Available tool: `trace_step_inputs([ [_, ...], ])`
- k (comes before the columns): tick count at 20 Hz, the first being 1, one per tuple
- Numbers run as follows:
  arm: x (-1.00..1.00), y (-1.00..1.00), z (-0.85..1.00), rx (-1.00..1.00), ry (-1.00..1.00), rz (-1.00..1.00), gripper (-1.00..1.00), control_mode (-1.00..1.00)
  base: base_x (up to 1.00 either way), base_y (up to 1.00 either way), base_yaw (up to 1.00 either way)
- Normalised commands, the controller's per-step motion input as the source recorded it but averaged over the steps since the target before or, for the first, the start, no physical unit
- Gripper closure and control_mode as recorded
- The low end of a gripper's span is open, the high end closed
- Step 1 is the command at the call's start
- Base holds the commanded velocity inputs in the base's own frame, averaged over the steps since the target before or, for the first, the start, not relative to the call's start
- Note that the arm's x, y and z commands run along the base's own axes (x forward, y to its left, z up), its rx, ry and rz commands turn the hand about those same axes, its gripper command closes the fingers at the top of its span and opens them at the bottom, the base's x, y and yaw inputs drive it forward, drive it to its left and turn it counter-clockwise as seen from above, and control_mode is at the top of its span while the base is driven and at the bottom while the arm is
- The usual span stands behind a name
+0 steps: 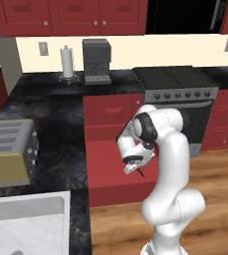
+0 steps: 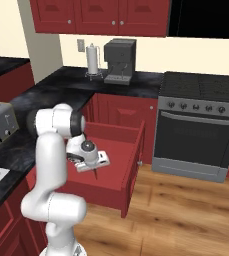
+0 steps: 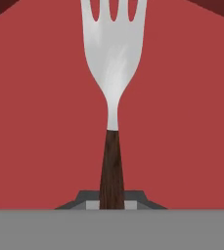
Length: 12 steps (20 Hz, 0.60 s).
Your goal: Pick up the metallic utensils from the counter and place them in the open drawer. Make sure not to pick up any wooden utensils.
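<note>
- My gripper [image 3: 111, 202] is clamped on the fork [image 3: 112, 73] by its dark handle, tines pointing straight out from the fingers.
- The open drawer [image 2: 133, 150] lies directly under the hand; its red floor backs the fork in the hand view.
- I judge a short descent and release is next.
- Black counter [image 1: 56, 114] sits left, a stove [image 2: 198, 125] right, wood flooring below.

Toaster [image 1: 8, 152], sink [image 1: 26, 224] — coffee machine [image 1: 96, 61], paper towel roll [image 1: 67, 62], stove [image 1: 177, 87].
</note>
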Motion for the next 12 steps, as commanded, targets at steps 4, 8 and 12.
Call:
trace_step_inputs([
  [4,0.43,0.0,0.16,0.0,0.08,0.02,1.0,-1.0,0.0,0.0,0.0],
  [8,0.17,-0.02,0.48,0.02,0.0,0.02,1.0,-1.0,0.0,0.0,0.0],
  [12,0.41,0.0,0.39,0.01,0.01,0.0,1.0,-1.0,0.0,0.0,0.0],
])
